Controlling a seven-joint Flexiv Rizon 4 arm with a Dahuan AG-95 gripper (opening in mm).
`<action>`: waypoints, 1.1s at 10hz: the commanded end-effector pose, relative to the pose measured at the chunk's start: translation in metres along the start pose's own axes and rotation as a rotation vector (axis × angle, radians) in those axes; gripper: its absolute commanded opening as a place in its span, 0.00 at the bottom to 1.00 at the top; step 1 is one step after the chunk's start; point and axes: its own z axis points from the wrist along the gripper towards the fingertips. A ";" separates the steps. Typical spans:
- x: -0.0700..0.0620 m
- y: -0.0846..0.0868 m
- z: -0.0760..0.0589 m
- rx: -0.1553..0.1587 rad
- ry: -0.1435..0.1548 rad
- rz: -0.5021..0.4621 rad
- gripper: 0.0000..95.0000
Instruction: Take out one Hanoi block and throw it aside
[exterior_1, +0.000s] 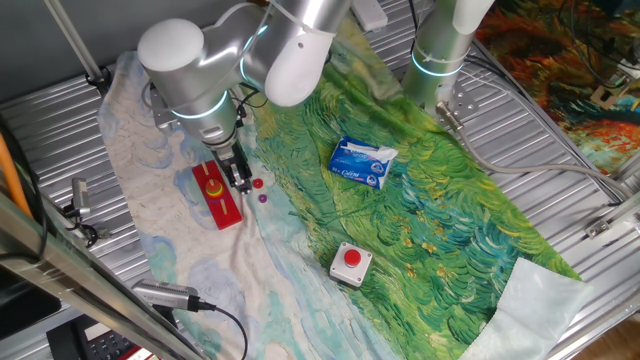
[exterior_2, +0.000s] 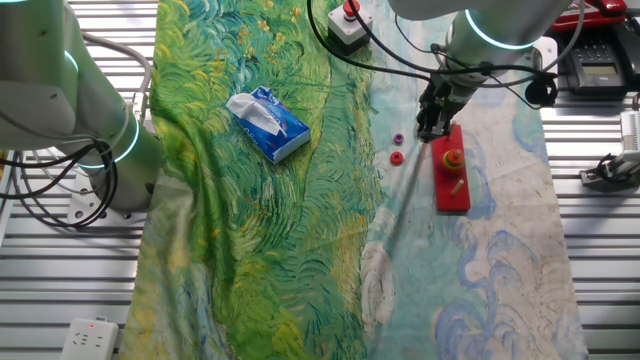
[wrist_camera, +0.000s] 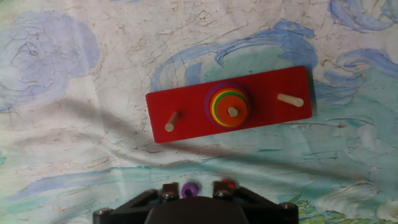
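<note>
The Hanoi block (exterior_1: 258, 183), a tiny red disc, lies on the cloth just right of the red base board (exterior_1: 226, 208), with a tiny purple piece (exterior_1: 263, 197) beside it. In the other fixed view the Hanoi block (exterior_2: 396, 158) lies left of the base board (exterior_2: 452, 190). A stack of coloured discs (wrist_camera: 229, 106) sits on the board's middle peg. My gripper (exterior_1: 241, 180) hangs open and empty over the board's edge, above the cloth. In the hand view, the gripper (wrist_camera: 194, 186) frames the purple piece (wrist_camera: 189, 188) on the cloth below, and the Hanoi block (wrist_camera: 230, 183) peeks past the right finger.
A blue tissue pack (exterior_1: 361, 162) lies on the green cloth to the right. A white box with a red button (exterior_1: 351, 262) stands nearer the front. My own arm's base (exterior_1: 437, 55) stands at the back. Ribbed metal table (exterior_1: 60, 140) surrounds the cloth.
</note>
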 end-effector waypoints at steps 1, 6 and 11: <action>0.000 0.000 0.000 0.001 0.000 -0.002 0.00; 0.000 0.000 0.000 -0.001 -0.001 -0.006 0.00; 0.000 0.000 0.000 -0.002 0.000 -0.012 0.00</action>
